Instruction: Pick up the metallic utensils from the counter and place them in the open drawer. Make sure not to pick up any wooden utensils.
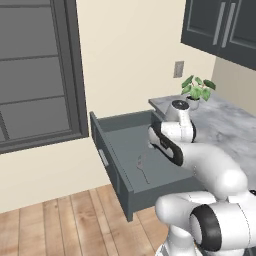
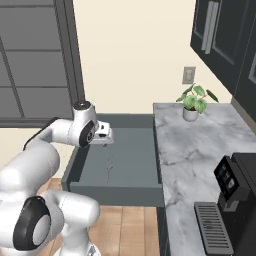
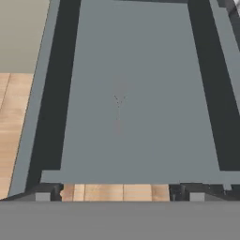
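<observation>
Hand view showed the fork lying mid-floor in the open drawer, the fingers spread wide, empty.

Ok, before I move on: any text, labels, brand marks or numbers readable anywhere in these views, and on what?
None can be read.
Coffee machine: its small screen shows coloured marks, too blurred to read.
Wall plate: blank.
Open drawer, fork, counter, potted plant: no markings.
</observation>
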